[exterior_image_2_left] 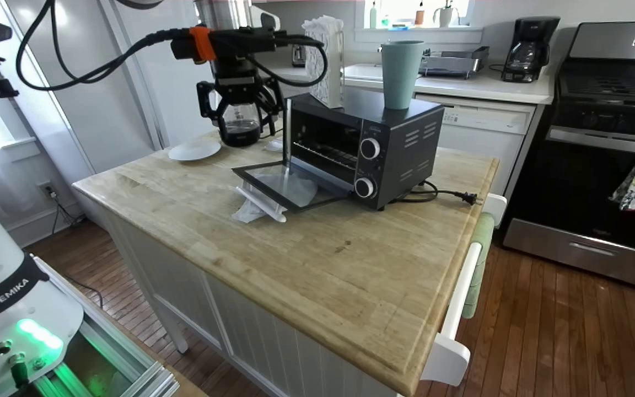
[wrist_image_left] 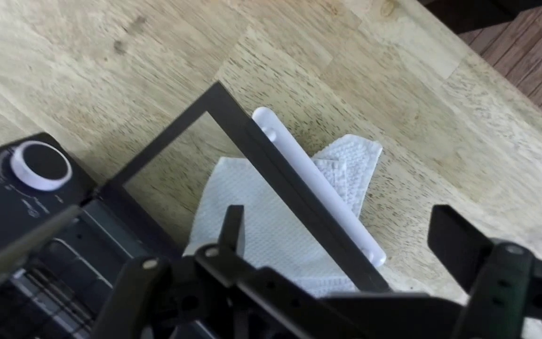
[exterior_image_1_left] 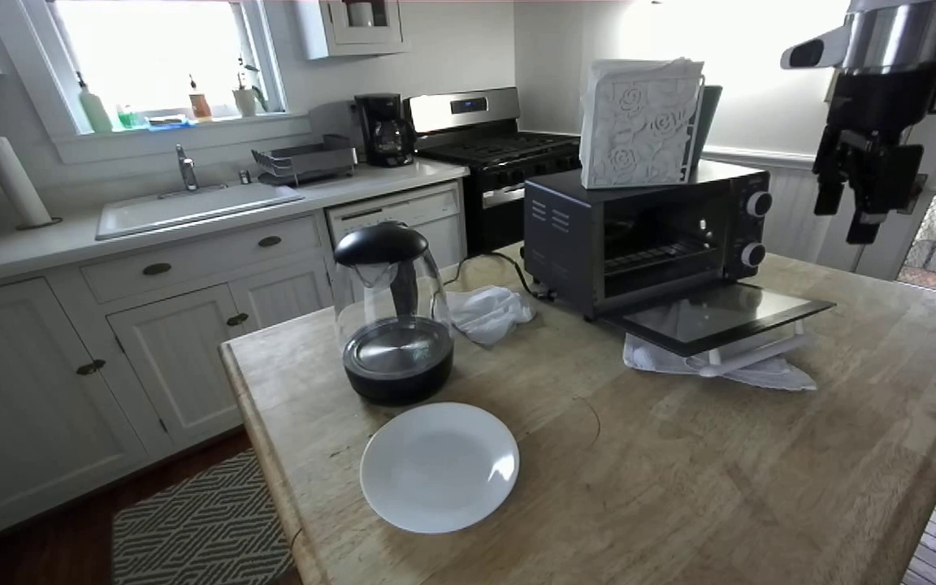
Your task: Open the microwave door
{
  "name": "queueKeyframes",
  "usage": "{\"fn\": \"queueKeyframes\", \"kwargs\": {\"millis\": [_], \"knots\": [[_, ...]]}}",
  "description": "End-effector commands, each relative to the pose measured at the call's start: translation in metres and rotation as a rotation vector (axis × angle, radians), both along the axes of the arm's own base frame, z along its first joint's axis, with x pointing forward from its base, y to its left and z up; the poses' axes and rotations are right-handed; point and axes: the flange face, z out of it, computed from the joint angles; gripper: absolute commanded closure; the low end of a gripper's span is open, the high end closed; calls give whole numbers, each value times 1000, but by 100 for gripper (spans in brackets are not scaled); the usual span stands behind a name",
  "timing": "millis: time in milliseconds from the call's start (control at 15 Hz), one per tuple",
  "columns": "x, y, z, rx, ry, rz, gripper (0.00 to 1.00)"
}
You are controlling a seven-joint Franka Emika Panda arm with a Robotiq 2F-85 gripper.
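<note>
Microwave door (exterior_image_1_left: 720, 318) lies folded down over a napkin (wrist_image_left: 352, 169), perhaps there as padding. The gripper (wrist_image_left: 341, 234) hangs clear, spread and empty, likely because opening is done.

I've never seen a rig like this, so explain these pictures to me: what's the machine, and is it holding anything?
It's a robot arm ending in a two-fingered tool. Two pictures watch from outside; the third comes from the arm's wrist, looking down past the fingers. On the wooden table sit a glass kettle, a white plate and a toaster-oven-style microwave carrying a teal cup. The microwave's glass door is folded down, over a paper towel. The tool hangs with its fingers apart, holding nothing.
</note>
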Motion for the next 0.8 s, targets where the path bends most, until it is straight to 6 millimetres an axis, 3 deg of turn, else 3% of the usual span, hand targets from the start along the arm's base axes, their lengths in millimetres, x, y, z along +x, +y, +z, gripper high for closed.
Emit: {"fn": "queueKeyframes", "kwargs": {"millis": [0,333,400,733], "knots": [[-13,-40,54,58,-57,-179,0],[-12,-69,109,217,-220,-312,0],[-13,-67,92,138,-173,-287,0],[-12,-67,92,146,-176,-288,0]]}}
